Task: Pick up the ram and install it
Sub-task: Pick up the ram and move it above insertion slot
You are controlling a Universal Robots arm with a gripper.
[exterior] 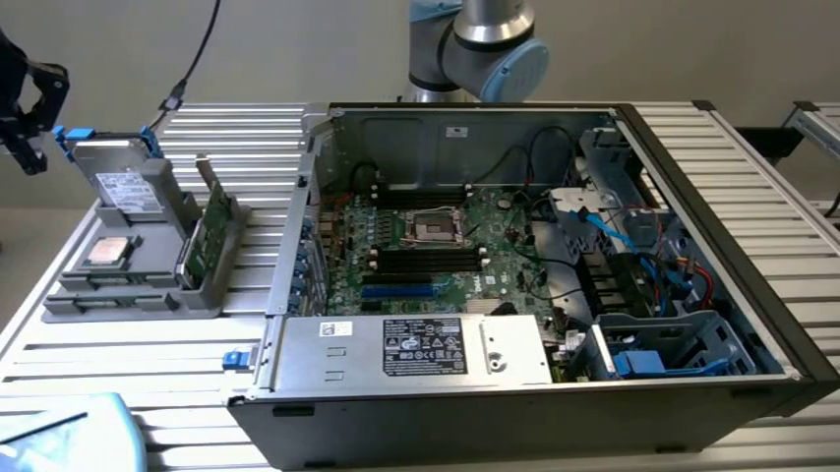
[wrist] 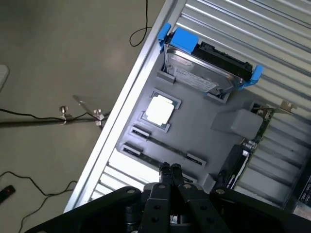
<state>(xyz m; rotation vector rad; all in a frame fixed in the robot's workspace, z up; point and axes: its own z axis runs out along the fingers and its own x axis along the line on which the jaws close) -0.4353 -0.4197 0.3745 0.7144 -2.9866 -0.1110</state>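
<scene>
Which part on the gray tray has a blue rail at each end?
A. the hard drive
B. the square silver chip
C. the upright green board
A: the hard drive standing in the gray tray shows a blue rail at both ends, while the silver chip and the green board have none.

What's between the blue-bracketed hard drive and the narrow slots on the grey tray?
The square silver processor chip, clearest in the wrist view.

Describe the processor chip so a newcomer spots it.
At the exterior view's left of the open computer case sits a grey tray. The processor chip lies flat in it beside the upright hard drive. It alone is square and silver; the neighbouring green board stands on edge.
</scene>
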